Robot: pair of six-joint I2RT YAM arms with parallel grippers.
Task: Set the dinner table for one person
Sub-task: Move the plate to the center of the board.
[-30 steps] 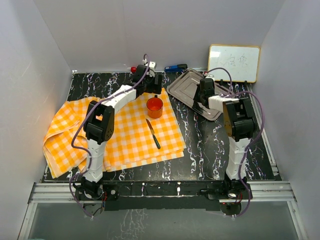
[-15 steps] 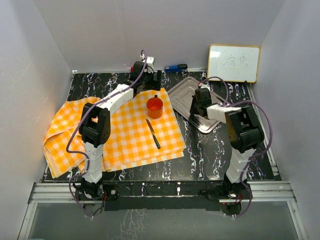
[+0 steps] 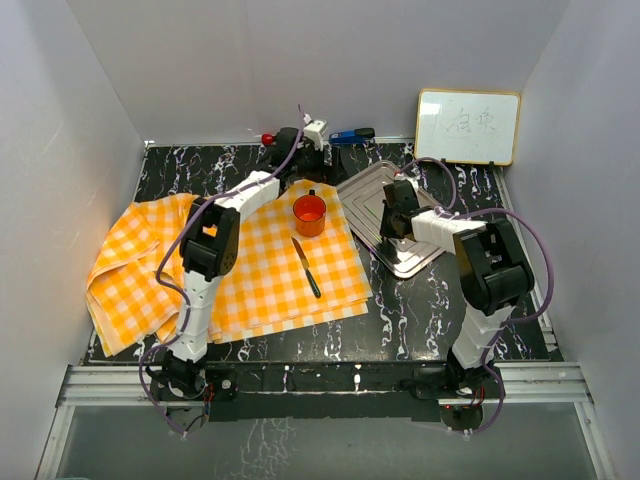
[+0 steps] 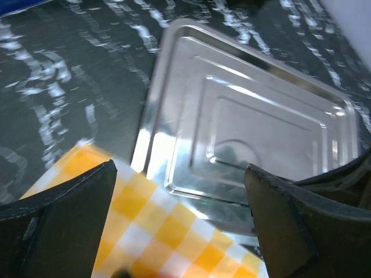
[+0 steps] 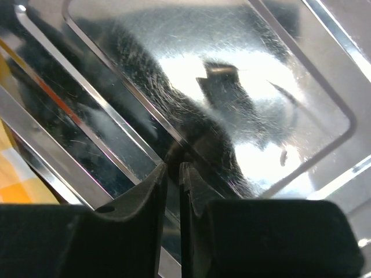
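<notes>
The black marbled dinner table (image 3: 420, 310) fills our top view. On it an orange checked cloth (image 3: 250, 280) lies toward 9 o'clock and a steel tray (image 3: 365, 195) toward 2. Our left gripper (image 4: 180, 168) hovers at 12, jaws spread wide. Our right gripper (image 5: 173, 168) sits at the tray's ridge, jaws a slit apart; we cannot tell whether it grips.
</notes>
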